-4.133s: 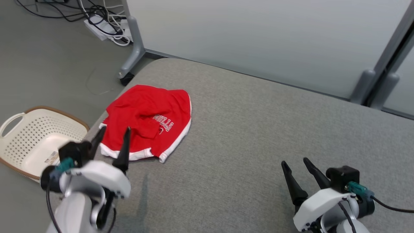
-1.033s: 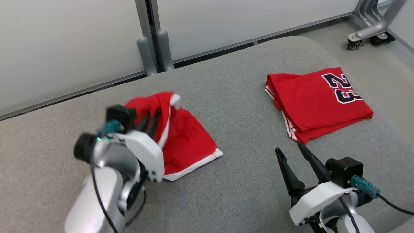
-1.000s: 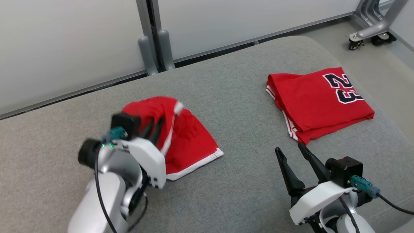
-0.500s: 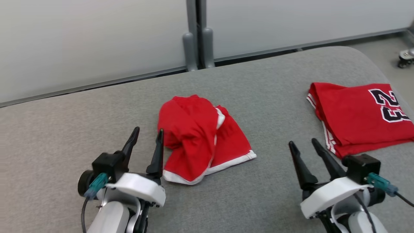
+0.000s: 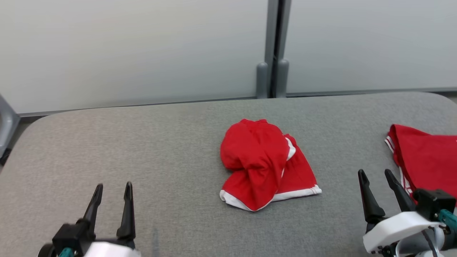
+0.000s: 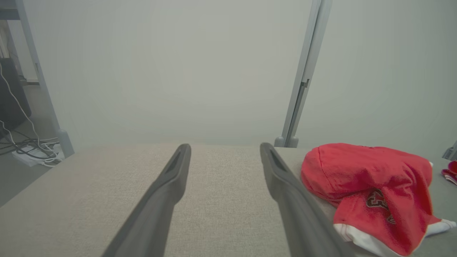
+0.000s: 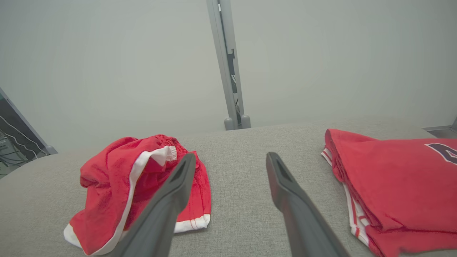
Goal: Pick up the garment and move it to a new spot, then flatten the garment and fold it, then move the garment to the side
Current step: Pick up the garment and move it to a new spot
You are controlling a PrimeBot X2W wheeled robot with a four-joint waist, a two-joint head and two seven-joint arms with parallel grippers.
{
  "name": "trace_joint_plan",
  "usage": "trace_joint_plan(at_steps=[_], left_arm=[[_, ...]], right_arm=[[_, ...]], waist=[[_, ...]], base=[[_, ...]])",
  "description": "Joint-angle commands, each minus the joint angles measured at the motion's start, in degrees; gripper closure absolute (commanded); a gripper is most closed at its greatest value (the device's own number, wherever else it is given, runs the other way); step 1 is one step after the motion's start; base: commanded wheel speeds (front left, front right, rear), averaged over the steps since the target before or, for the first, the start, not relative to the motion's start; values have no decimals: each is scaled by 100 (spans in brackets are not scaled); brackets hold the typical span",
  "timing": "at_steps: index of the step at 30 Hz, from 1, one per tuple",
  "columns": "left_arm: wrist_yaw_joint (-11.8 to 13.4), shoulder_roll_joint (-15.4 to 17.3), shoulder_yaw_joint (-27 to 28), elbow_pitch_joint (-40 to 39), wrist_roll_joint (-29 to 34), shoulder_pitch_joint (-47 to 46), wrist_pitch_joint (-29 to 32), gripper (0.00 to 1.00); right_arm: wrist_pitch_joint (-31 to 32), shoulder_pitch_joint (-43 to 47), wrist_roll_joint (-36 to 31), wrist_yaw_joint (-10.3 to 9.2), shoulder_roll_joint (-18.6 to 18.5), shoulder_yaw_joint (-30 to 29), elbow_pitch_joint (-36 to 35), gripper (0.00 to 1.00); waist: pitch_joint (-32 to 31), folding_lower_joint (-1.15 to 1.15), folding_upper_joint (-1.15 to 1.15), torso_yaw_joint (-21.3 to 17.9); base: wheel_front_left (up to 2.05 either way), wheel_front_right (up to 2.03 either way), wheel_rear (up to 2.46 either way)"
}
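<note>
The garment, red shorts with white trim, lies crumpled in a heap near the middle of the grey cushioned surface. It also appears as a rumpled red mound in the left wrist view and at the left in the right wrist view. My left gripper stands open at the lower left, well apart from the shorts, nothing between its fingers. My right gripper is open at the lower right, also empty.
A folded red jersey lies at the right edge of the surface, its dark number showing in the right wrist view. Pale partition panels with a grey post stand behind. Cables lie on the floor left.
My left gripper has drawn back to the lower left, open. The shorts now rest in a heap. The camera has swung left, shifting everything rightward.
</note>
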Motion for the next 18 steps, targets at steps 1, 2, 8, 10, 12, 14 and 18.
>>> trace_joint_plan(at_steps=[1, 2, 8, 10, 12, 14, 18], left_arm=[[-28, 21, 56, 28, 54, 104, -23, 0], [-57, 37, 108, 73, 31, 172, -23, 0], [-256, 201, 242, 413, -83, 425, -24, 0], [-291, 282, 218, 498, -33, 458, -24, 0], [-374, 331, 162, 550, 13, 493, -24, 0], [-425, 346, 131, 619, 3, 560, -23, 0], [-429, 349, 111, 678, 31, 546, -24, 0]], right_arm=[[-62, 100, -57, 3, -51, -7, 3, 0], [-89, 131, -75, 3, -68, -14, 16, 0], [-41, 310, -159, 3, -131, -28, 242, 0], [33, 342, -163, 3, -153, 3, 325, 0], [122, 354, -177, 3, -155, 34, 377, 0], [201, 358, -206, 3, -143, 56, 403, 0], [251, 292, -230, 3, -116, 83, 410, 0]], waist=[[-142, 0, 0, 164], [-164, 0, 0, 201], [-253, 0, 0, 271], [-264, 0, 0, 261], [-276, 0, 0, 229], [-275, 0, 0, 185], [-250, 0, 0, 115]], base=[[0, 0, 0], [0, 0, 0], [0, 0, 0], [0, 0, 0], [0, 0, 0], [0, 0, 0], [0, 0, 0]])
